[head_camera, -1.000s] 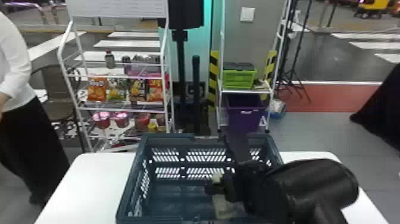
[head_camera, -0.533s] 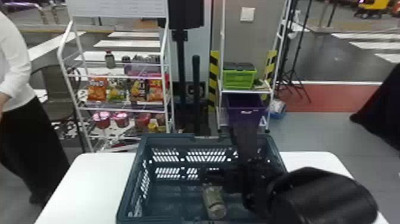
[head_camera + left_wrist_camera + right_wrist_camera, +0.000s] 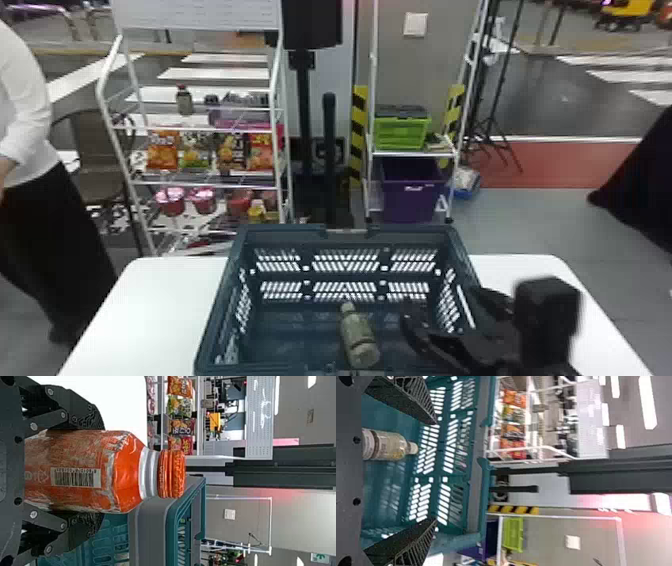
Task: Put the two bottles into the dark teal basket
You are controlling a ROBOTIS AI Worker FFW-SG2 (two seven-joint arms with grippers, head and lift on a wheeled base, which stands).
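At the right side of the dark teal basket (image 3: 285, 232), my right gripper (image 3: 442, 307) is open. A pale, greenish bottle (image 3: 357, 332) lies on the basket floor to its left, cap toward the far wall. In the right wrist view, the right gripper (image 3: 434, 471) has its fingers wide apart, with the pale bottle (image 3: 387, 446) and the basket's far rim (image 3: 485, 487) beyond. In the left wrist view, my left gripper (image 3: 101, 473) is shut on an orange bottle (image 3: 125, 471) with an orange cap. The basket's grey-and-teal edge (image 3: 148, 534) is close beside that bottle.
The basket stands on a white table (image 3: 150, 310), whose surface extends on both sides. Behind are a white snack rack (image 3: 280, 175), a shelf with a green crate (image 3: 402, 132) and a purple bin (image 3: 412, 190). A person stands at the far left.
My right gripper has let go of the pale bottle and moved right, away from it toward the basket's right wall. The bottle now lies in the basket.
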